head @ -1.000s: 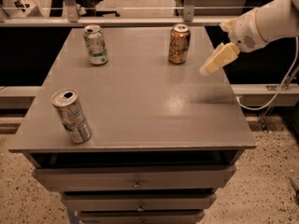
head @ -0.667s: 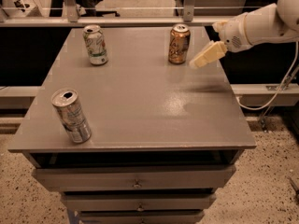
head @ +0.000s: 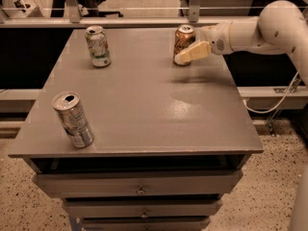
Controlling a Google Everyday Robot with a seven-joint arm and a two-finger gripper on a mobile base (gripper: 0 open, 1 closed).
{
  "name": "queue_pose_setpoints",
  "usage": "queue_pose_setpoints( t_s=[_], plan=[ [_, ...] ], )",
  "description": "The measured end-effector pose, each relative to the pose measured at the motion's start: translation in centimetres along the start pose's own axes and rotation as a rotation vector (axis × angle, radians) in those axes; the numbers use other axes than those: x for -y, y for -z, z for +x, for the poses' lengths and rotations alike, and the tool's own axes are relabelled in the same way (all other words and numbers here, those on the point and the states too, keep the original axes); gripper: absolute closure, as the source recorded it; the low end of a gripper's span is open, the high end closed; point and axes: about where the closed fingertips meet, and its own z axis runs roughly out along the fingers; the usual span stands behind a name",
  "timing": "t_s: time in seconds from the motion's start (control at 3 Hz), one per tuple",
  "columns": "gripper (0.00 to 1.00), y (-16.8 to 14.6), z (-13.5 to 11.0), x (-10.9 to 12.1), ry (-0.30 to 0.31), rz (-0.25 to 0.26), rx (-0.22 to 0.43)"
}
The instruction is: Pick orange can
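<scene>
The orange can (head: 183,38) stands upright near the far right edge of the grey table (head: 144,105). It has a coppery brown body and a silver top. My gripper (head: 186,57) reaches in from the right on a white arm (head: 250,32) and sits low against the can's right front side, covering part of its base.
A white-and-green can (head: 98,46) stands at the far left of the table. A silver-grey can (head: 73,119) stands near the front left edge. Drawers (head: 139,189) sit below the tabletop. A rail with posts (head: 195,4) runs behind the table.
My gripper has moved left and slightly back, from the open space right of the orange can to right against it. The cans have not moved.
</scene>
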Motion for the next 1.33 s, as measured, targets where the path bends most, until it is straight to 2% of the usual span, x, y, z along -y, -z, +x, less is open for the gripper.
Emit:
queue_pose_setpoints(
  t_s=[0.33,0.67,1.0,1.33],
  plan=[
    [0.17,-2.6,-0.3,0.3,-0.056,-0.024,0.092],
    [0.4,-4.0,-0.6,-0.1,-0.092,-0.058,0.175],
    [0.64,-3.9,-1.1,-0.5,-0.105,-0.082,0.24],
    [0.87,-1.8,-3.7,-1.7,-0.06,-0.119,0.309]
  ],
)
